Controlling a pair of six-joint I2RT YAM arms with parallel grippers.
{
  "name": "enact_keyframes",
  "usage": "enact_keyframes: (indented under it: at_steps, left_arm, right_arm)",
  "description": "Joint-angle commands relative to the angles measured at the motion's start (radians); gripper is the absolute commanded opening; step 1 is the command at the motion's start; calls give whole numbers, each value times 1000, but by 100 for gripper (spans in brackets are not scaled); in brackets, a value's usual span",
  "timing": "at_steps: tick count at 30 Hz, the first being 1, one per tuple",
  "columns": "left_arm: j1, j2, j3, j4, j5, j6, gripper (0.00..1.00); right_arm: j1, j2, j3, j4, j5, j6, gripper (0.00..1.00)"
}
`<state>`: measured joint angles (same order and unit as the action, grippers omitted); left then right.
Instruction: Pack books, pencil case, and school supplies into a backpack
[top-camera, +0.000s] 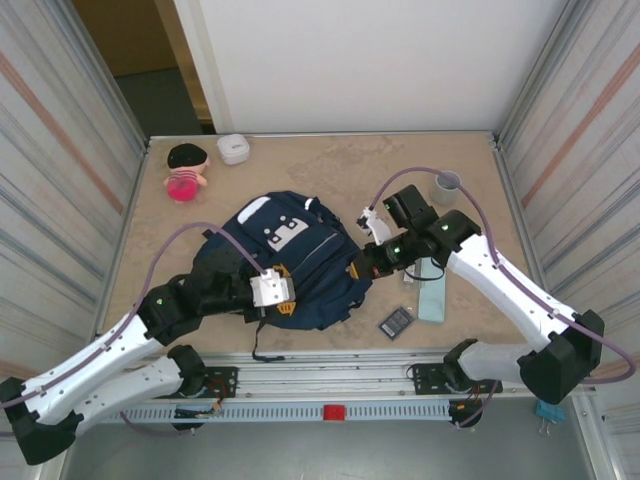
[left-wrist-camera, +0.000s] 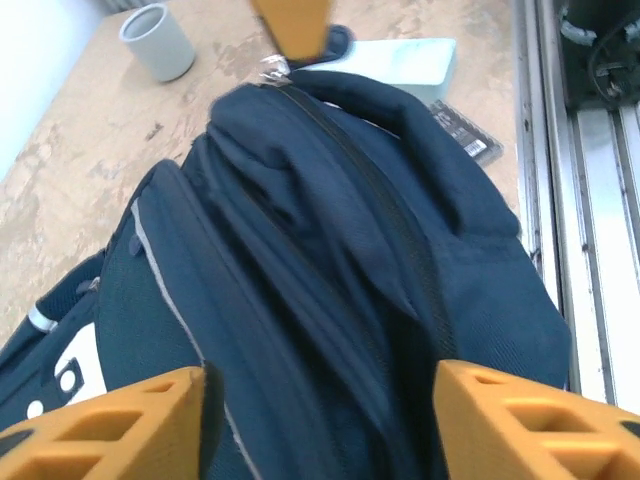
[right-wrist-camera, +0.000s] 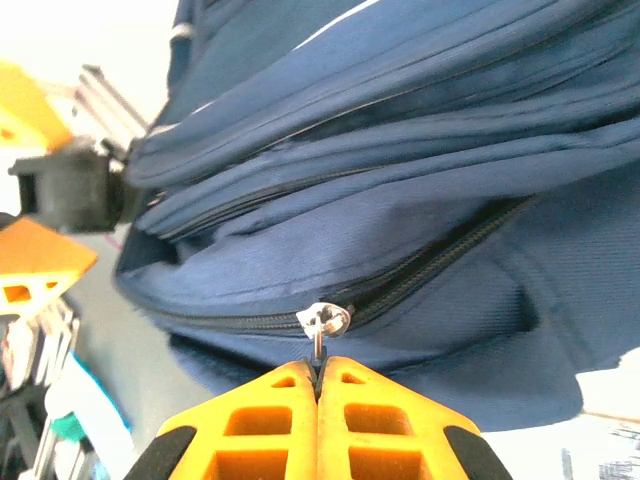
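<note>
The backpack (top-camera: 300, 270) is zipped where visible; the right pincer (right-wrist-camera: 320, 366) clamps its zip pull (right-wrist-camera: 323, 320).

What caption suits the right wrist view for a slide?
Right gripper, jaws shut, pinches the zipper pull of the navy backpack.

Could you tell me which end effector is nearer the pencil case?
Right. The right end effector pinches the zipper pull on the backpack side facing the pencil case; the left end effector straddles its opposite side.
</note>
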<state>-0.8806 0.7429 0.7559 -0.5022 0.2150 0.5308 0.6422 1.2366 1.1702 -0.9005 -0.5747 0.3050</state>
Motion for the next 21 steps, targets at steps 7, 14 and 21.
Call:
enact_keyframes:
  at_steps: [7,14,21]
  left_arm:
    - [-121,250,204,45,-105,-212,76]
    - [-124,326,177,41,-79,-288,60]
    - [-123,298,172,27,-15,-252,5]
  right_arm:
    - [93,-20,66,78,-94,39,0]
    - [94,-41,64,87,-96,36,0]
    - [59,-62,39,76,-38,32,0]
